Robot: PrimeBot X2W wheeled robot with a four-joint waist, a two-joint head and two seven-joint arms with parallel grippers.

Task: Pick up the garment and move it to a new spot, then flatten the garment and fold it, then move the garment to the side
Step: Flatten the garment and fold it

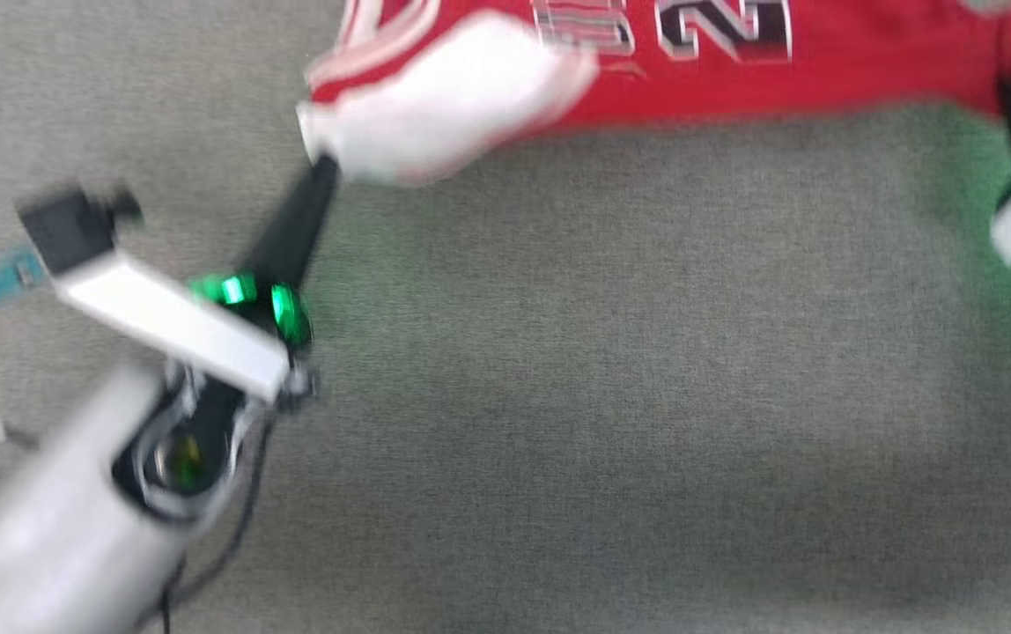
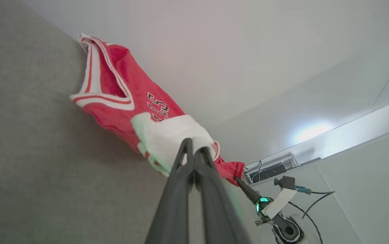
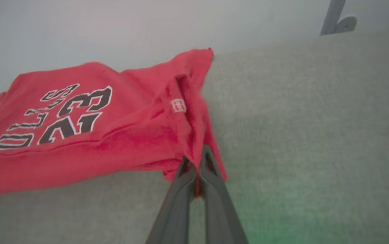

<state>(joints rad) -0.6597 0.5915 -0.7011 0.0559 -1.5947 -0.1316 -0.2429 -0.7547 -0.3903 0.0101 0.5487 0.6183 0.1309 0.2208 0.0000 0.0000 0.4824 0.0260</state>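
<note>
Left pincer [image 1: 322, 167] is pinched tight on one corner of the garment [image 1: 734, 79], right where the white lining [image 1: 453, 97] is turned outward in a soft fold. Its 2 dark fingers meet at the tips with cloth between them, which the left wrist view shows plainly [image 2: 191, 142]. Over on the other side, the right pincer [image 1: 1007, 92] is clamped just as narrowly on the opposite red corner, a bunch of fabric squeezed between its fingers [image 3: 196, 152].

Between the 2 grips the red jersey is stretched wide across the far part of the grey desk [image 1: 558, 396]. Its near edge is pulled into a fairly straight line. Black numerals [image 3: 79, 115] outlined in white read 23 on the upper face, with lettering beside them. White-and-red striped trim [image 2: 91, 64] shows at the end toward the left arm.

From here I cannot tell how much of the cloth rests on the desk. A green light [image 1: 250, 295] glows on the left wrist.
</note>
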